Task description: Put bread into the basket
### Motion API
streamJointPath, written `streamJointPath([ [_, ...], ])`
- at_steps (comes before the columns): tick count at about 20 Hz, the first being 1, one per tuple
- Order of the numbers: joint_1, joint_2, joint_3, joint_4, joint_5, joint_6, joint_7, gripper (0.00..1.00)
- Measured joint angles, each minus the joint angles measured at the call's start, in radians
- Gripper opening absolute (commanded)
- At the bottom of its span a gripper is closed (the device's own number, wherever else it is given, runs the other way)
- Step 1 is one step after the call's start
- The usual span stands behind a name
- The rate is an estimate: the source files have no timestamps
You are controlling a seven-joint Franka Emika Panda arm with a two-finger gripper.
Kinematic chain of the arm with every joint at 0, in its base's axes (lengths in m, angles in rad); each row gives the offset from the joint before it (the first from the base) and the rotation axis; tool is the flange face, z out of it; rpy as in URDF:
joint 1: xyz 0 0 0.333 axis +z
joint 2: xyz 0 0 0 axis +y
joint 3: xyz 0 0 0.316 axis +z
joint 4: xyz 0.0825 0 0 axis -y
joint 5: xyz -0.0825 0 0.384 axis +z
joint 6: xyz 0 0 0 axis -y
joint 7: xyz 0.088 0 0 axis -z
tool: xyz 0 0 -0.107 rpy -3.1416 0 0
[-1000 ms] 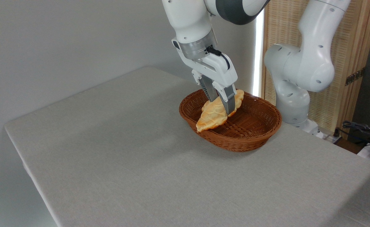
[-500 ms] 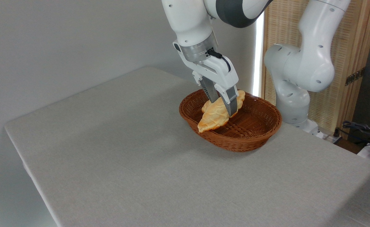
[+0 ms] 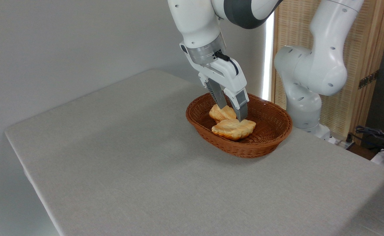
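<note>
The bread [image 3: 233, 128], a long, flat, golden-orange pastry with a ridged pale top, has been dropped since half a second ago: it was then held tilted between the gripper's fingers with its lower tip over the near rim, and it is now seen lying flat on the floor of the basket [image 3: 270, 137], near the front wall. The gripper [image 3: 232, 113] has been lowered slightly and its jaws have been parted; nothing is held between them. The right fingertip is seen just above the bread's back edge, and whether it touches cannot be told. The left finger hangs in front of a smaller, chunky, rounded bread [image 3: 222, 113], which lies in the basket just behind and to the left of the long pastry, the two appearing to touch.

The basket, an oval of brown woven wicker, is placed as before on the grey cloth-covered table [image 3: 129, 164], toward its far right side. The white robot arm [image 3: 201, 29] is angled down from the top of the picture, and its base column [image 3: 309, 85] is seen standing behind the basket to the right. A slatted wooden screen [image 3: 368, 49] is visible behind the arm, and a plain pale wall [image 3: 64, 49] fills the left background.
</note>
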Motion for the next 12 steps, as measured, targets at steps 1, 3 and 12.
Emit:
streamJointPath([
  [1,-0.001,0.0,-0.001,0.005,0.0,0.011,0.001,1.0],
  [3,-0.002,0.0,-0.004,0.025,-0.001,0.05,0.001,1.0],
  [12,-0.003,0.054,-0.009,0.143,-0.005,0.262,-0.002,1.0],
])
